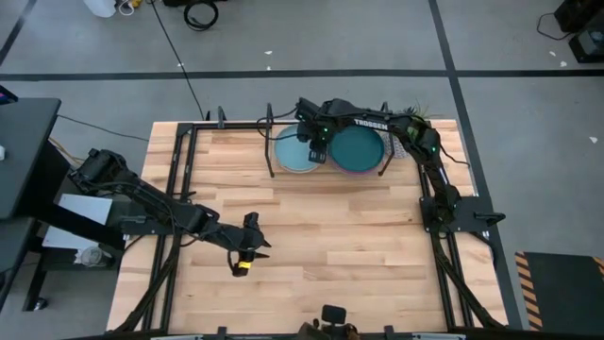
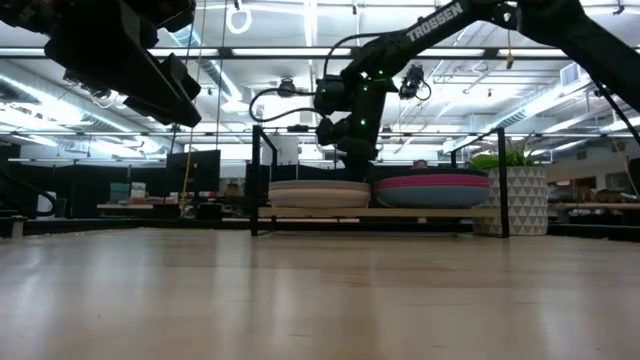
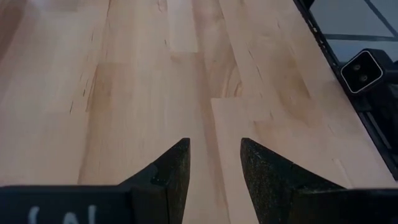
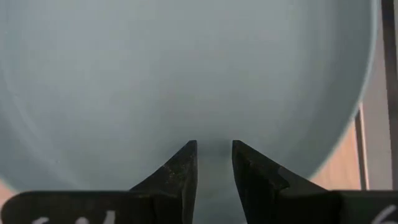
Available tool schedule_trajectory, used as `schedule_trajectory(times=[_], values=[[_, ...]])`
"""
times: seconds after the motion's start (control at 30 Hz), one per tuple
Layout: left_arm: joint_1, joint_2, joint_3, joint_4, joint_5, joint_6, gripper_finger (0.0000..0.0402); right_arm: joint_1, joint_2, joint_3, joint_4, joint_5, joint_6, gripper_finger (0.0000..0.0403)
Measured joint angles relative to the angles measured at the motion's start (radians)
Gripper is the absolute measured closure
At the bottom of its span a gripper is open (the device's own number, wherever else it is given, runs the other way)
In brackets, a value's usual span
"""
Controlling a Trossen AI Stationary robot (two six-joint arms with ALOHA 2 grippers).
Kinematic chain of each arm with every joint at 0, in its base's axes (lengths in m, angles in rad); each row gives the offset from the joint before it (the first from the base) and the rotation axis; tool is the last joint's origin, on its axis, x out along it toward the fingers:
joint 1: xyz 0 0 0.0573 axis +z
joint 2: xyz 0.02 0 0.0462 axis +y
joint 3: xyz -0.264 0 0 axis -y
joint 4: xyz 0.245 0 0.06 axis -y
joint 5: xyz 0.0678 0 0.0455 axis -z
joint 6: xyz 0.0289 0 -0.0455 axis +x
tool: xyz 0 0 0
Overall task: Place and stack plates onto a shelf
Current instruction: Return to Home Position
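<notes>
The black rod shelf (image 1: 271,151) stands at the table's far edge and holds two stacks of plates. The left stack is topped by the light aqua plate (image 1: 293,153), the right stack by the dark teal plate (image 1: 359,149). In the low view the left stack (image 2: 318,193) shows cream and tan rims, and the right stack (image 2: 432,188) shows magenta over blue. My right gripper (image 1: 316,147) hangs open just over the aqua plate (image 4: 186,74), near its right rim, fingers pointing down. My left gripper (image 1: 247,247) waits open over bare table (image 3: 214,155).
A small potted green plant (image 2: 512,195) stands at the shelf's right end, beside the right arm's elbow. The shelf's upright posts (image 2: 256,180) flank the stacks. Bare wooden tabletop (image 1: 330,246) stretches from the shelf to the near edge, with only the left arm over it.
</notes>
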Motion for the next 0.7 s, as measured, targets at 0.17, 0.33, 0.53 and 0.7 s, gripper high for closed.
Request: schedule_trajectory(times=[0.17,0.33,0.53,0.7], values=[[0.000,0.000,0.000,-0.002,0.000,0.000,0.0253,0.002,-0.001,0.030,-0.014,-0.007,-0.001,0.0296],[-0.004,0.000,0.000,-0.018,0.000,0.038,0.0253,0.022,-0.068,0.060,0.000,-0.020,0.004,0.0296],[-0.036,0.000,0.000,-0.029,-0.068,0.145,0.0253,0.090,-0.147,0.044,0.024,-0.067,0.019,0.0296],[-0.043,0.000,0.000,-0.044,-0.084,0.163,0.0253,0.155,-0.203,-0.050,0.093,-0.054,0.042,0.0303]])
